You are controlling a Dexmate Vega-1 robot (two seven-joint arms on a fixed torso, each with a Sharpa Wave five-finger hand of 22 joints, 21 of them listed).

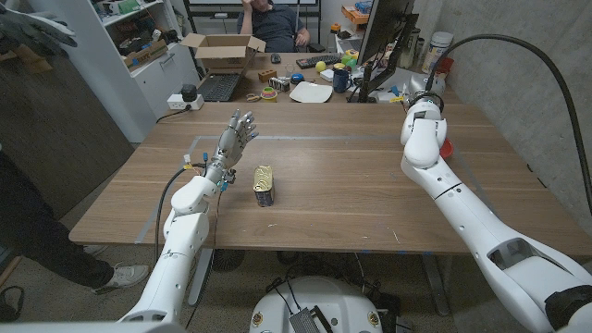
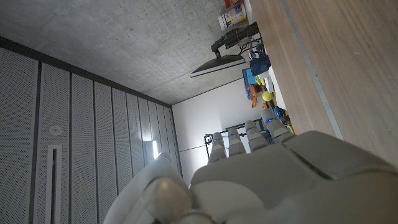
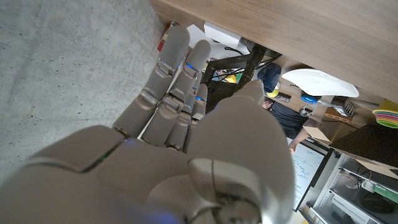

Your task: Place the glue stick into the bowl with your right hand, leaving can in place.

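Glue stick handling is coming first, as a judgement: such a stick is likely light, stiff and smooth-sided, so it is prone to rolling or slipping. The safest hold is probably across the middle of its barrel, between thumb and fingertips, with only gentle pressure.

From the head view, the can (image 1: pixel 265 184) is lying on the wooden table (image 1: pixel 351 203) near the robot's edge. I am not finding the glue stick or the bowl with any certainty. Well to the right of the can and a little farther back, 1 small red thing (image 1: pixel 447 148) is peeking out from behind the right arm (image 1: pixel 435 176), and I cannot tell what it is. The left hand (image 1: pixel 236 131) is hovering just behind and to the left of the can, apart from it, fingers spread wide and holding nothing.

From the left wrist view, the left hand (image 2: pixel 280 168) is showing its palm side, with its fingers (image 2: pixel 255 134) reaching out straight beside the table's edge and nothing in them.

From the right wrist view, the right hand (image 3: pixel 186 124) is showing its palm side too. Its fingers (image 3: pixel 177 62) are side by side and partly curled, and nothing is showing between them, so it is looking empty and partly curled. The palm side is facing the camera, so I am judging this from that side alone.
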